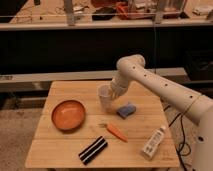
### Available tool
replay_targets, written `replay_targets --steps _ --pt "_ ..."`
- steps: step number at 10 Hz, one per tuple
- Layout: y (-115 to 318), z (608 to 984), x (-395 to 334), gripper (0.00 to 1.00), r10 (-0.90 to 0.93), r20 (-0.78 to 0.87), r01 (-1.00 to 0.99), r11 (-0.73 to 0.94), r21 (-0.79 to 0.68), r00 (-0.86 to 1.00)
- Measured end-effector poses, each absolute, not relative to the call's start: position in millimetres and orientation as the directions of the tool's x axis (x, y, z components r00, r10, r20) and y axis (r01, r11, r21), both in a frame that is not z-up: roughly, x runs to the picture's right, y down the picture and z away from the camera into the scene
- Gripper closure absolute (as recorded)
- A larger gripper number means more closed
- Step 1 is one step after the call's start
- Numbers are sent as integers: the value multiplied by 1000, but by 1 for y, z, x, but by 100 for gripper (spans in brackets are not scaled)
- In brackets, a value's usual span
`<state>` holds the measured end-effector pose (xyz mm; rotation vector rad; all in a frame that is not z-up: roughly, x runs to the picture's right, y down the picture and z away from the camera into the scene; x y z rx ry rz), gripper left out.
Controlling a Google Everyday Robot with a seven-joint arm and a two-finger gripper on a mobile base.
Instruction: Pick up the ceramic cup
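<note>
The ceramic cup (104, 96) is small, whitish and handleless. It sits at the middle back of the wooden table (60, 145), slightly tilted and seemingly just above the surface. My gripper (111, 93) comes down from the white arm on the right and is shut on the cup's right side and rim. The gripper hides part of the cup's right edge.
A wide orange bowl (68, 115) lies left of the cup. A blue sponge (126, 110) lies just right of it. In front are an orange carrot (116, 131), a black striped object (93, 150) and a white bottle (153, 142). A dark shelf unit stands behind the table.
</note>
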<state>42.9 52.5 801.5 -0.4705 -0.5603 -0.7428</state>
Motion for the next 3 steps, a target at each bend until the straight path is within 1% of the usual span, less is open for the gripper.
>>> replay_targets --steps 3 --pt "46 796 43 99 -501 626 741 644 -192 597"
